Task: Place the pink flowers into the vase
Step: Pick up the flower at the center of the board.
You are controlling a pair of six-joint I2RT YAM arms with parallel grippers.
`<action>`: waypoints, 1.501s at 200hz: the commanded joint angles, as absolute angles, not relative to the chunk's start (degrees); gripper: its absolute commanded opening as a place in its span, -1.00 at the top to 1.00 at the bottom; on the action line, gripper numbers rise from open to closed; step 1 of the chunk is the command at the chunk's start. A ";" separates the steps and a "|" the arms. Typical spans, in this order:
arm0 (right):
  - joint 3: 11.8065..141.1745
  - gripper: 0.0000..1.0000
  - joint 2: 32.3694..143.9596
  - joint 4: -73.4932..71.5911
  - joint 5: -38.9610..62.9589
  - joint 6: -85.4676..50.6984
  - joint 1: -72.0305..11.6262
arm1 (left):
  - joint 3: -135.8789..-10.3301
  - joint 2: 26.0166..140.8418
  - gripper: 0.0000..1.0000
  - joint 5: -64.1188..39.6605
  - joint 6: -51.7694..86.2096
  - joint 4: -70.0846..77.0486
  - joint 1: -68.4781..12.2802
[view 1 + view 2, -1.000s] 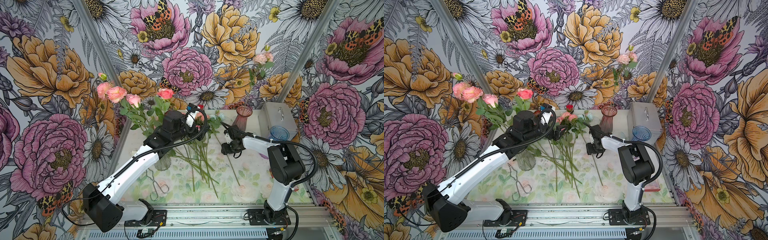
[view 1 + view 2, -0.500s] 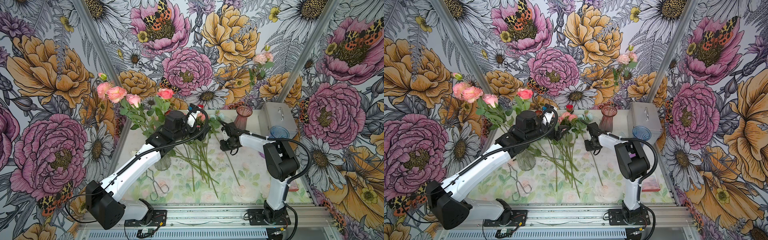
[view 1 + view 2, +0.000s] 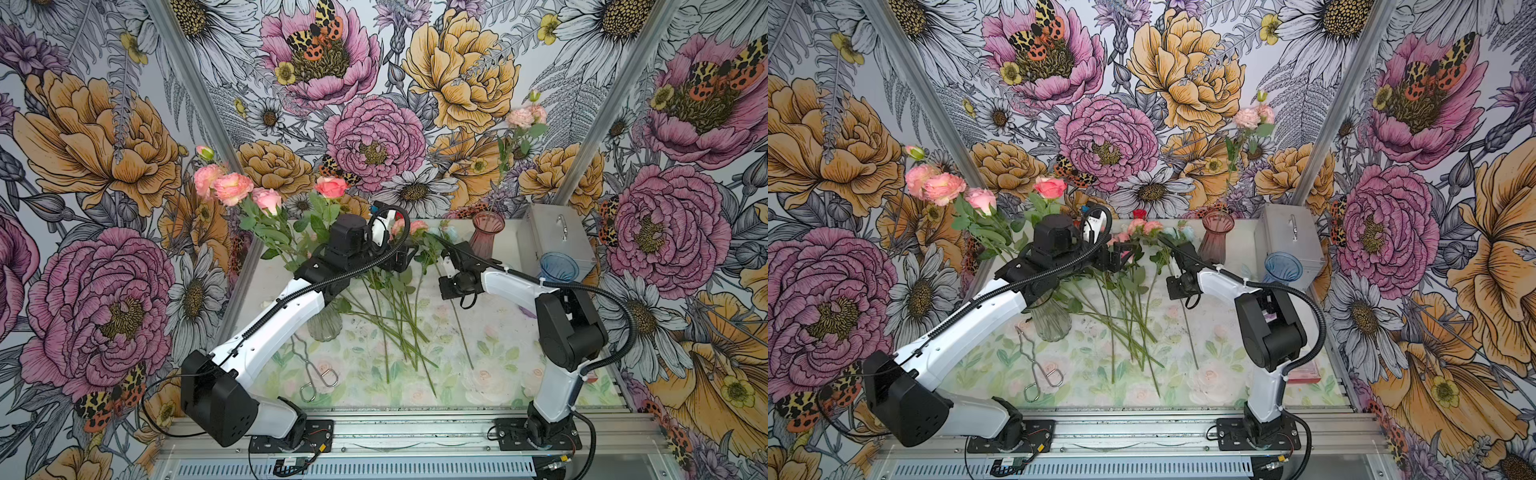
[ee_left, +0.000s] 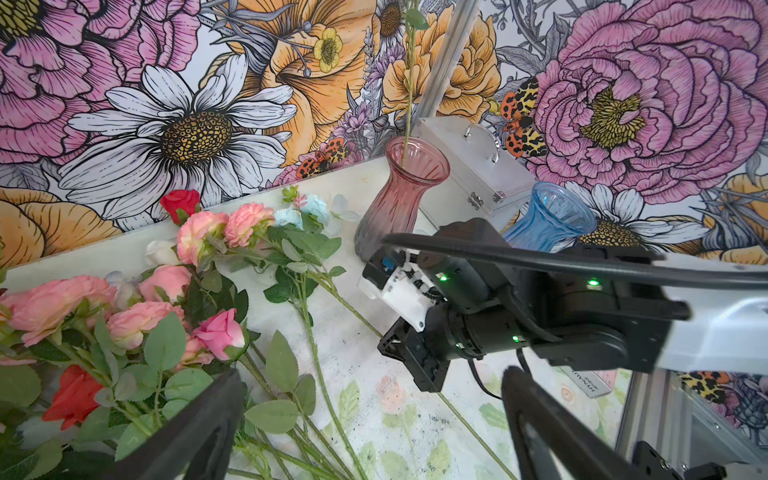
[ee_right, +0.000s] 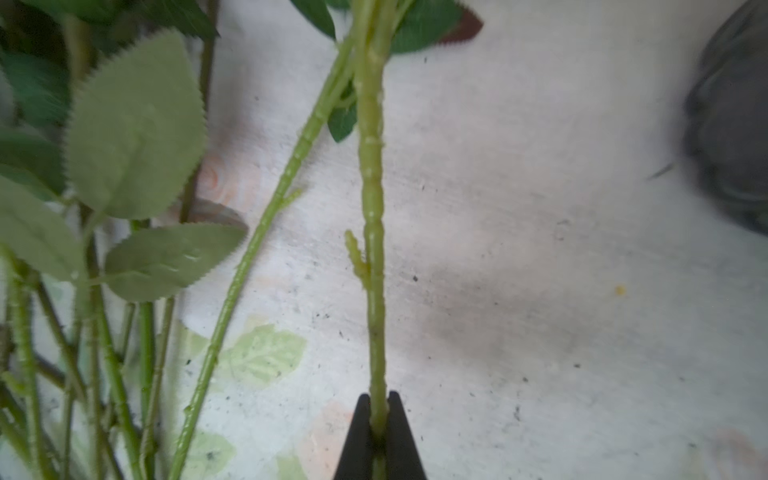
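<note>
Several pink flowers lie in a pile with red and pale blooms at the back of the table. Their green stems fan toward the front. My right gripper is shut on one green stem low over the table, also seen in both top views. Which bloom that stem carries I cannot tell. My left gripper hangs open over the pile, holding nothing. A clear glass vase beneath the left arm holds several pink flowers.
A maroon vase with one pale pink bloom stands at the back right. Close by are a blue vase and a metal box. Metal tongs lie at the front left.
My right gripper has closed onto the green stem and shifted slightly toward the pile. The left arm has barely moved and stays open.
</note>
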State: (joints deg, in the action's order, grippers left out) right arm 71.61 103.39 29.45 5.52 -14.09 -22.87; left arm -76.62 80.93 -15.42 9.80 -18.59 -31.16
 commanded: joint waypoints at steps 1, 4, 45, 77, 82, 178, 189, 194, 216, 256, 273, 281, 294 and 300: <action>72.25 1.00 95.81 27.95 4.42 -13.82 -23.20 | -79.44 81.96 -0.90 -22.43 16.93 -17.51 -30.20; 72.27 1.00 95.20 27.92 4.40 -13.61 -23.27 | -79.71 82.18 -0.89 -22.75 17.28 -17.42 -30.32; 73.36 1.00 86.58 27.42 4.23 -11.59 -24.17 | -82.20 85.23 -0.85 -25.10 21.72 -16.91 -29.94; 75.62 1.00 83.73 27.60 6.37 -10.68 -25.15 | -86.16 88.50 -0.84 -27.25 22.84 -16.07 -31.66; 75.88 1.00 83.48 27.55 6.35 -10.65 -25.34 | -86.95 89.23 -0.84 -27.12 22.84 -16.07 -32.05; 81.02 1.00 81.04 27.42 4.34 -9.03 -31.71 | -94.23 98.36 -0.73 -26.02 31.08 -9.35 -30.90; 81.54 1.00 81.10 27.49 4.25 -8.98 -31.99 | -94.48 98.78 -0.68 -25.92 31.45 -8.85 -31.00; 81.77 1.00 81.12 27.51 4.10 -8.93 -32.06 | -94.41 98.87 -0.64 -25.98 31.63 -8.44 -30.92; 82.13 1.00 80.86 27.42 3.48 -8.79 -32.34 | -93.95 98.71 -0.53 -25.85 32.41 -6.98 -30.86; 82.52 1.00 80.60 27.42 3.88 -8.88 -32.60 | -93.68 98.62 -0.35 -25.52 32.96 -5.98 -30.51; 82.32 1.00 80.26 27.42 3.54 -8.91 -32.87 | -93.53 98.70 -0.20 -25.31 33.47 -5.15 -30.29; 82.29 1.00 80.17 27.52 3.52 -8.96 -32.87 | -93.24 98.70 -0.13 -25.31 33.94 -4.40 -30.16; 82.09 1.00 79.92 27.42 3.71 -8.94 -33.02 | -93.07 98.78 -0.08 -25.66 34.51 -3.30 -30.08; 81.99 1.00 79.76 27.42 3.75 -9.06 -33.05 | -93.12 98.94 -0.08 -25.89 34.77 -2.78 -30.06</action>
State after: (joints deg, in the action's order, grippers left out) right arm 80.62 81.76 28.84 3.86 -9.32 -32.45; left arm -93.23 98.56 -25.58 33.34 -6.55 -30.59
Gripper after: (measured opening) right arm 0.062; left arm 0.549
